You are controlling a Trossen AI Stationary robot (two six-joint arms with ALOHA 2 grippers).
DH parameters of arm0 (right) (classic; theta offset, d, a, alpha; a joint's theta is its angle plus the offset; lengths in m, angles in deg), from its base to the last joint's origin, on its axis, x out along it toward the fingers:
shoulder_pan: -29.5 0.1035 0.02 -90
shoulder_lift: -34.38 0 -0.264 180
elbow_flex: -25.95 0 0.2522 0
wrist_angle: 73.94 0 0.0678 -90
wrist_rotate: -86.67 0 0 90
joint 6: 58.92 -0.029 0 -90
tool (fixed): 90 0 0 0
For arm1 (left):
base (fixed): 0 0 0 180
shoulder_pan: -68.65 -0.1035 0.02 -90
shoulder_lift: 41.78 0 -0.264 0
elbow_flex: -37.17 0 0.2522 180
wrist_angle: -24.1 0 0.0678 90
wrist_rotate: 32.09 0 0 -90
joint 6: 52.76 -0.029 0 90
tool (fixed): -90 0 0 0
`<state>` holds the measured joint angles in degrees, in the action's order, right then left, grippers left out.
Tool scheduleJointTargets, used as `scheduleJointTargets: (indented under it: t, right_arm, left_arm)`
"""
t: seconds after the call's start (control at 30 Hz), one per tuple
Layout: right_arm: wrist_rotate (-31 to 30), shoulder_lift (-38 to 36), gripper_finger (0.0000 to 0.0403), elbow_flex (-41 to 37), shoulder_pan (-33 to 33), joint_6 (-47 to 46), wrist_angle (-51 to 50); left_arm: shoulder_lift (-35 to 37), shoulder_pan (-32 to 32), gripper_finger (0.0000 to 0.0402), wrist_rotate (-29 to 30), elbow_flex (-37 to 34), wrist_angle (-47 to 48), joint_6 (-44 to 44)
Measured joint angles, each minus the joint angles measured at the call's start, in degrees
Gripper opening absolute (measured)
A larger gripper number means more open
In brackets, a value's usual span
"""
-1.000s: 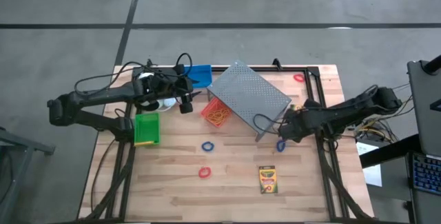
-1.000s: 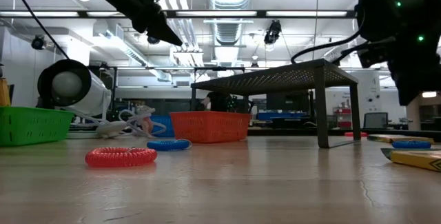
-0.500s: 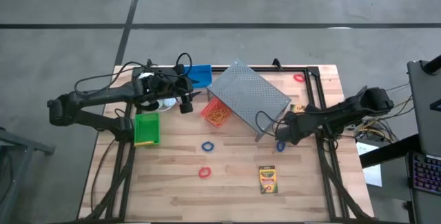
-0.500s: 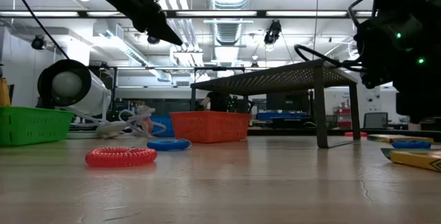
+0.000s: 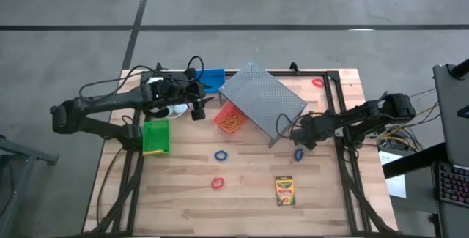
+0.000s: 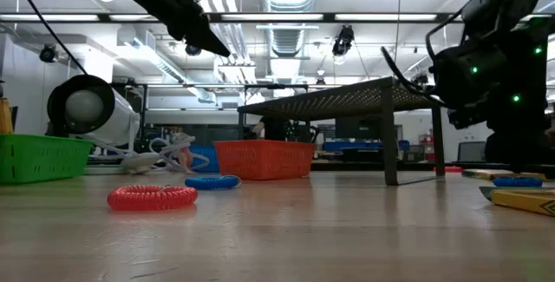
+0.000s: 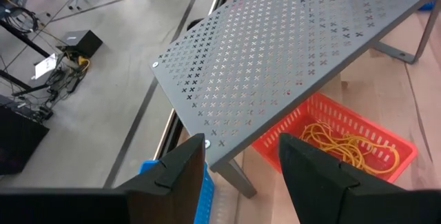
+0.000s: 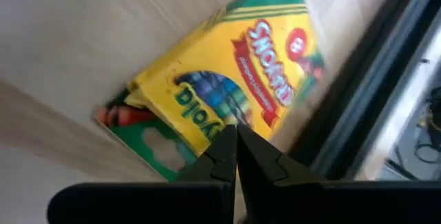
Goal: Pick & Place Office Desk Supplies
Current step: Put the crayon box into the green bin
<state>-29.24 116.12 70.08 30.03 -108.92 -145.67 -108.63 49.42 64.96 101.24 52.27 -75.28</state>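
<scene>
From above, our right claw (image 5: 302, 137) was clenched empty beside the rack (image 5: 262, 103); a swing could knock its leg. Our left claw (image 5: 196, 110) waited open near the blue bin (image 5: 212, 80).

The right wrist view showed a crayon box (image 8: 220, 86) near the table edge (image 8: 358, 86), with little room.

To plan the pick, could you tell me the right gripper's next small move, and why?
Probably open its fingers: the right gripper is shut short of the crayon box and cannot grasp it closed. The left gripper waits by the rack.
</scene>
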Motion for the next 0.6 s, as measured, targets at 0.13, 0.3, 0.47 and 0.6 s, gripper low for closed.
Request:
scheduleJointTargets:
  t: [0.13, 0.3, 0.47, 0.6]
  right_arm:
    - [-2.13, -0.24, 0.0009, -1.71, -0.07, 6.61, 6.22]
    - [-1.49, -1.16, 0.0009, -1.37, -0.38, 4.19, 6.58]
    - [6.44, -3.48, 0.0008, -0.17, -0.39, 3.15, 5.2]
    - [15.69, -5.2, 0.0008, 1.93, -0.39, 2.91, 4.93]
  left_arm:
    - [0.0, 0.0, 0.0189, -0.01, 0.0, 0.0, -0.01]
    - [0.0, 0.0, 0.0189, 0.0, 0.0, -0.22, -0.02]
    - [0.0, 0.0, 0.0189, 0.0, 0.0, -0.3, -0.02]
    - [0.0, 0.0, 0.0189, 0.0, 0.0, -0.31, -0.01]
